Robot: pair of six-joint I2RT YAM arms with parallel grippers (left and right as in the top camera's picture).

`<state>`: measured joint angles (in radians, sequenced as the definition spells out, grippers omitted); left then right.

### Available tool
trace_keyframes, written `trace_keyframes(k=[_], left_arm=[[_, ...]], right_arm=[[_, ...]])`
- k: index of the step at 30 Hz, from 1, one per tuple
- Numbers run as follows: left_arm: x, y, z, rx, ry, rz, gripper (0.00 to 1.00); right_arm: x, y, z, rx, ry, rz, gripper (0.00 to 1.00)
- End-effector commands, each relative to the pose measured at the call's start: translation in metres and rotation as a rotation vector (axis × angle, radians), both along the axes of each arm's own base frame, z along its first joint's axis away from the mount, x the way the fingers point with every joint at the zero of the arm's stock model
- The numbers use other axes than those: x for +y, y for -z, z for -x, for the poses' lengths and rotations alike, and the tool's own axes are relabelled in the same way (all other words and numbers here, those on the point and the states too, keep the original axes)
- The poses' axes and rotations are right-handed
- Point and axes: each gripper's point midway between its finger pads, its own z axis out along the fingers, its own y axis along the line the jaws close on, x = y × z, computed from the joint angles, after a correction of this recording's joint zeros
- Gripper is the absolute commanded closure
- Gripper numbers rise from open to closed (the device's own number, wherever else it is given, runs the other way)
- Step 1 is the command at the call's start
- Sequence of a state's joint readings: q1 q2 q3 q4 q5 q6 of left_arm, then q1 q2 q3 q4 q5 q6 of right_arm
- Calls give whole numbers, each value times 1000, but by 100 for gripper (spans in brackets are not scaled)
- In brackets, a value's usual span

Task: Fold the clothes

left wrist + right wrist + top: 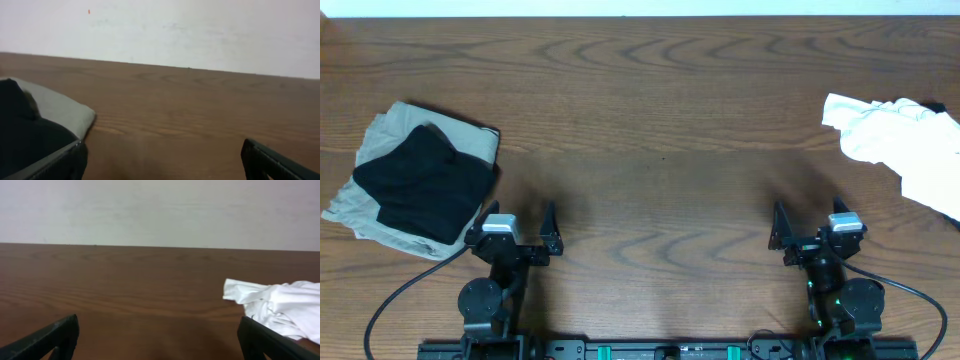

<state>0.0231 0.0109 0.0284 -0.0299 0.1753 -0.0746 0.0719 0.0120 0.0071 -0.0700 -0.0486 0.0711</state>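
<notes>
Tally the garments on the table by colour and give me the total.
White garment: 1
Black garment: 1
Beige garment: 1
Total: 3
Not counted: a dark sliver at the far edge of the white garment, too small to identify.

The left gripper point(162, 159), jaws spread wide, hangs well above the wooden table point(200, 100); at the left edge a black garment point(22, 137) lies on a beige garment point(62, 107)
</notes>
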Motion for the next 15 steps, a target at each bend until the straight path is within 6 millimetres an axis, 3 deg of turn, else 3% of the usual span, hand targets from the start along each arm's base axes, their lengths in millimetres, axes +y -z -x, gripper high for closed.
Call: trace_keyframes(k=[1,4,9,15], left_arm=[[-19,-3,4,20,95,133,2],[-29,-24,10,1,156,168,2],[-31,-50,19,67,160,156,2],[-30,-72,22,230,163,89,2]], right_arm=[[9,-4,3,13,-51,-41,1],[5,-12,7,48,-34,-37,1],[-5,-43,13,103,27,-27,1],[-9,-57,7,321,57,-16,1]])
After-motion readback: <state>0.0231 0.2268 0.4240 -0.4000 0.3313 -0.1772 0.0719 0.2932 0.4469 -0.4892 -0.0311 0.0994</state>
